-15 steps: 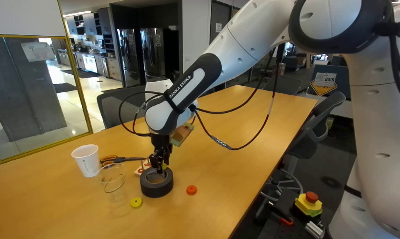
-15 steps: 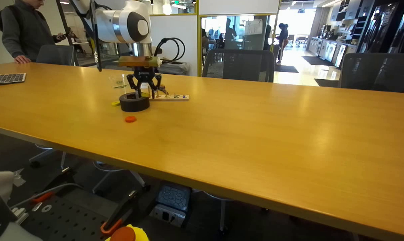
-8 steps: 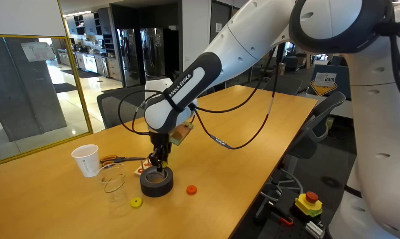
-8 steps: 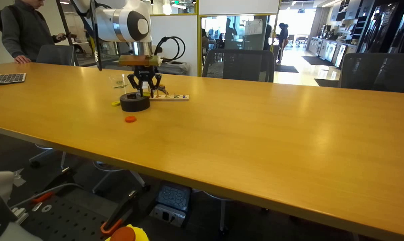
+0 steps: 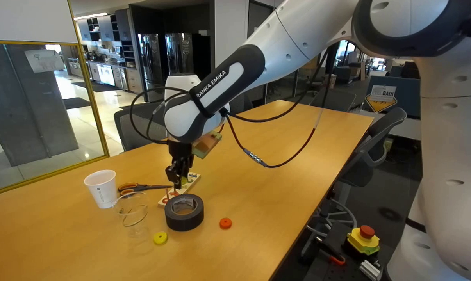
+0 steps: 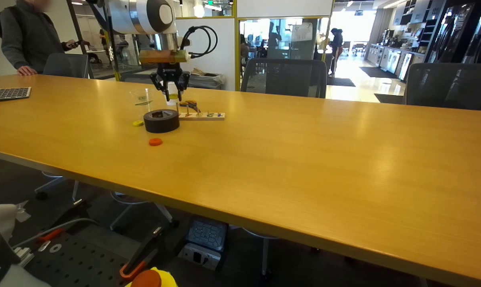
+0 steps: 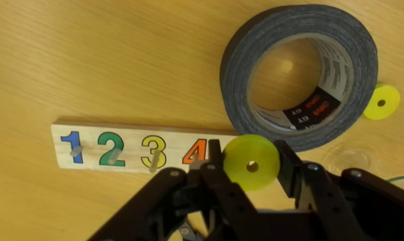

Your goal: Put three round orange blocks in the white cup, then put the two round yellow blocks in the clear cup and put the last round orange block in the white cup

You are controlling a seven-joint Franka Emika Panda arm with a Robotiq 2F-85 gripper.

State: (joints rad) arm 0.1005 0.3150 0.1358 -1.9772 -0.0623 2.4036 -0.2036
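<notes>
I found the tool [image 7: 249, 158] gripping one yellow block [image 7: 242, 152] above the table [image 5: 227, 257]. There lay the second yellow block [image 5: 159, 239] and one orange block [image 5: 225, 225], unplaced; the clear cup [image 5: 132, 212] awaited both yellows. I could not verify what the white cup [image 5: 104, 193] held.

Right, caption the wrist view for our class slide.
A black gripper pinches a round yellow block, with a numbered wooden pegboard and round dark tape roll below.
</notes>
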